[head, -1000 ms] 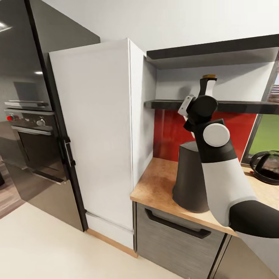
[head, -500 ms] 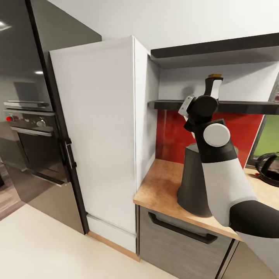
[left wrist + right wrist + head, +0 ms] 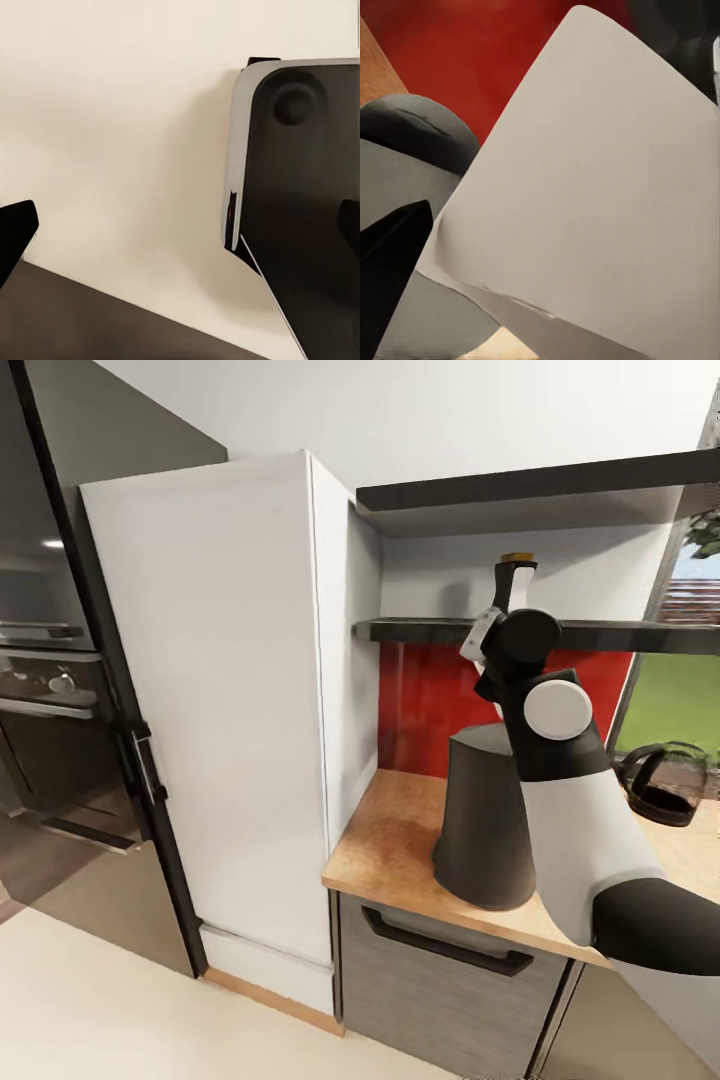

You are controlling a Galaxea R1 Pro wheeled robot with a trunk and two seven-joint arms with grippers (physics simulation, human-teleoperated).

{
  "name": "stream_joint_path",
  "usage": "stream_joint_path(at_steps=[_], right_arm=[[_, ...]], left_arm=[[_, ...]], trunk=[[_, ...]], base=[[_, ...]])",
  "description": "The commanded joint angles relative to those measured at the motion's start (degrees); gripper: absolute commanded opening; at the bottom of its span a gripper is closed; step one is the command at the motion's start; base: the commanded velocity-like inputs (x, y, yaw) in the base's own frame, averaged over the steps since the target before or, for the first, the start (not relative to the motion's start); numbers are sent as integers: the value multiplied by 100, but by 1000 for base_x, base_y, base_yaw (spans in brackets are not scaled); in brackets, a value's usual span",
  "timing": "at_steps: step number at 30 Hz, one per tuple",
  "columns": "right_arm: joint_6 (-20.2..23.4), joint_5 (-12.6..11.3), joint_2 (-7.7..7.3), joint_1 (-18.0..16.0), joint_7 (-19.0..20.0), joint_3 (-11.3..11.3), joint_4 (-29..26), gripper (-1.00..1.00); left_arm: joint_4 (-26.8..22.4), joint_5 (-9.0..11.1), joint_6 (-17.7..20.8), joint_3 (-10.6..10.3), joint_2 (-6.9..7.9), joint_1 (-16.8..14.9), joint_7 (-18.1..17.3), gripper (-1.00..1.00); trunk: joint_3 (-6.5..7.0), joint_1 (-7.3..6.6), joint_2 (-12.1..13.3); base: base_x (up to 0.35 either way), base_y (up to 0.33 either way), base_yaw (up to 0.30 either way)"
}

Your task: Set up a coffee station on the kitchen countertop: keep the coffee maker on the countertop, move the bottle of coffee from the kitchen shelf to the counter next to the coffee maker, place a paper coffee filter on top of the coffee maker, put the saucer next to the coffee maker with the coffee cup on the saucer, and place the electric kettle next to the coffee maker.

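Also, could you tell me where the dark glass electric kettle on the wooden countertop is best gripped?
Probably the dark glass kettle's black loop handle, approached from the grey conical coffee maker's side: the handle arches out that way, and the round body looks too wide.

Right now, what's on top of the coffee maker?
Nothing can be seen resting on the coffee maker. The right pincer holds the paper filter above it; the arm covers part of its top.

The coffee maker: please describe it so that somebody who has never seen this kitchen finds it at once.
Start at the tall white cabinet; a wooden countertop begins on its right side. The coffee maker stands there before the red wall panel. It is a dark grey, plain cone shape, unlike the glass kettle with a handle further right.
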Motion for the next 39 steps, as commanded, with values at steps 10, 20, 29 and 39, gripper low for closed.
stream_joint_path(at_steps=[10,20,29,39], right_arm=[[56,39,6,1,39,13,41,-100],[59,39,7,19,-5,16,50,-100],[70,30,7,23,-18,19,318,-100],[82,5,15,23,-764,15,820,-100]], left_arm=[[-10,18,-7,-3,2,6,-1,100],[-10,4,-7,-12,-9,6,-1,100],[-10,-1,-7,-4,-9,6,-1,100],[-10,8,-7,-3,-9,6,-1,100]], trunk=[[-1,2,-3],[-1,2,-3],[-1,2,-3],[-1,2,-3]], base=[[86,38,-23],[127,88,0],[53,1,0],[11,0,0]])
